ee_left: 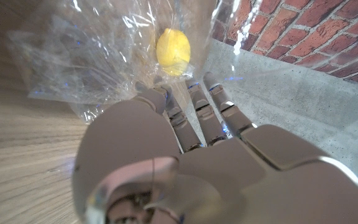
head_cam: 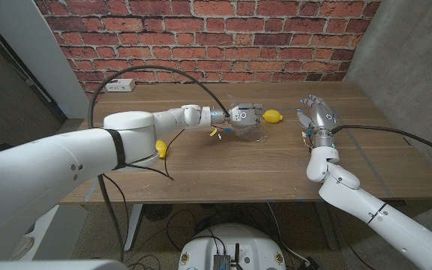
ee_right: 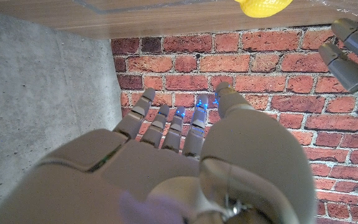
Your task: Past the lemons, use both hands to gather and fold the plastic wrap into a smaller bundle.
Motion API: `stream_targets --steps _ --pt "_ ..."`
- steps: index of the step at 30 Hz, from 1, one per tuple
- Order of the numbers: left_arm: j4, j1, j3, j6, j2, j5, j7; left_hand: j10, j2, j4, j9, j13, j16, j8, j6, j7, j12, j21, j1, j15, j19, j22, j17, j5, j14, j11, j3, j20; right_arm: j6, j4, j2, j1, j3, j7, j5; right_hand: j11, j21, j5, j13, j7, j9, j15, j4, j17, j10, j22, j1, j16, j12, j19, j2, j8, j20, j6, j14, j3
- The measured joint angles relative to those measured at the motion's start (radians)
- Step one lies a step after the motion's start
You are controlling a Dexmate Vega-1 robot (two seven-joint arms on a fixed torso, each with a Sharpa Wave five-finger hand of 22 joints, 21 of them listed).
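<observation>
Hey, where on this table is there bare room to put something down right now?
Bare wood spans the near edge between the left arm and the right hand, and the far strip by the power strip. It is crowded mid-table: the left hand, plastic wrap and a lemon.

A lab-like room: brick wall (head_cam: 201, 34), concrete wall (head_cam: 411, 60), wooden table (head_cam: 223, 161).

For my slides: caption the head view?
Left hand on the plastic wrap beside a lemon; right hand open, apart.
</observation>
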Motion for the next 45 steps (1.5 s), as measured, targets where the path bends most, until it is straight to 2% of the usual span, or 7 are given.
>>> stream_targets --steps 14,24,25,34,39,42,45 --pt "0.019 0.021 0.002 -0.037 -0.031 -0.035 0.007 0.019 -0.006 -0.033 -0.005 -0.024 0.005 0.000 0.013 -0.002 -0.009 0.018 0.007 0.000 0.006 -0.005 0.003 -0.007 0.007 0.001 -0.033 -0.016 0.005 -0.005 -0.008 -0.006 0.005 0.004 0.014 0.004 0.000 0.000 0.000 0.000 0.000 0.005 0.000 -0.003 0.004 0.000 -0.008 0.004 0.004 0.000 -0.008 0.000 0.000 0.000 0.016 0.000" --pt "0.002 0.041 0.010 -0.099 -0.019 -0.131 -0.027 0.028 -0.012 -0.029 -0.005 -0.036 0.003 -0.004 0.013 -0.002 -0.019 0.022 0.001 0.000 0.006 -0.005 -0.005 -0.007 0.007 0.002 -0.037 -0.016 0.006 -0.009 -0.014 -0.007 0.006 0.011 0.017 0.005 0.009 0.000 0.000 0.000 0.000 0.000 0.000 -0.003 0.013 -0.005 -0.008 0.008 0.004 0.005 -0.008 0.000 0.005 0.000 0.021 0.000" --pt "-0.001 0.043 0.012 -0.124 -0.017 -0.181 -0.049 0.030 -0.012 -0.029 -0.005 -0.037 0.000 -0.004 0.013 -0.002 -0.019 0.024 0.001 0.000 0.006 -0.005 -0.005 -0.007 0.007 0.000 -0.037 -0.016 0.006 -0.011 -0.015 -0.008 0.006 0.012 0.017 0.005 0.009 0.000 0.000 0.000 0.000 0.000 -0.001 -0.003 0.013 -0.005 -0.008 0.007 0.004 0.005 -0.008 0.000 0.005 0.000 0.021 0.001" --pt "-0.022 0.051 0.035 -0.172 -0.005 -0.293 -0.091 0.030 -0.019 -0.040 -0.009 -0.046 -0.016 -0.008 0.013 -0.002 -0.026 0.030 -0.007 0.000 0.006 -0.009 -0.014 -0.007 0.007 0.000 -0.048 -0.016 0.002 -0.015 -0.016 -0.008 0.006 0.017 0.019 0.005 0.009 0.000 0.000 0.000 0.000 0.005 -0.003 -0.003 0.013 -0.005 -0.012 0.007 0.004 0.005 -0.012 0.000 0.005 0.000 0.026 0.003" --pt "-0.031 0.055 0.053 -0.178 -0.003 -0.348 -0.112 0.005 -0.056 -0.061 -0.009 -0.059 -0.027 -0.025 -0.018 -0.002 -0.048 0.040 -0.024 0.004 0.006 -0.009 -0.019 -0.012 -0.008 0.005 -0.090 -0.016 0.000 -0.018 -0.018 -0.009 0.006 0.021 0.020 0.005 0.009 0.000 0.000 0.000 0.000 0.005 -0.003 -0.003 0.013 -0.005 -0.014 0.007 0.004 0.005 -0.015 0.000 0.005 0.000 0.026 0.003" --pt "-0.034 0.058 0.064 -0.174 -0.003 -0.371 -0.120 -0.046 -0.087 -0.065 -0.009 -0.069 -0.034 -0.038 -0.099 -0.003 -0.069 0.045 -0.042 0.002 0.006 -0.011 -0.019 -0.012 -0.034 0.006 -0.131 -0.016 -0.001 -0.021 -0.021 -0.010 0.006 0.024 0.021 0.005 0.009 0.000 0.000 0.004 0.000 0.005 -0.003 -0.007 0.013 -0.005 -0.020 0.007 0.004 0.005 -0.020 0.000 0.005 -0.004 0.026 0.003" --pt "-0.037 0.061 0.073 -0.162 -0.006 -0.387 -0.125 -0.134 -0.127 -0.055 -0.014 -0.078 -0.044 -0.046 -0.228 -0.006 -0.085 0.045 -0.082 0.007 -0.008 -0.014 -0.025 -0.006 -0.082 0.008 -0.179 0.004 -0.002 -0.022 -0.023 -0.010 0.006 0.027 0.023 0.006 0.009 0.000 0.000 0.004 0.000 0.005 -0.003 -0.007 0.013 -0.005 -0.019 0.007 0.004 0.005 -0.020 0.000 0.005 -0.004 0.026 0.003"
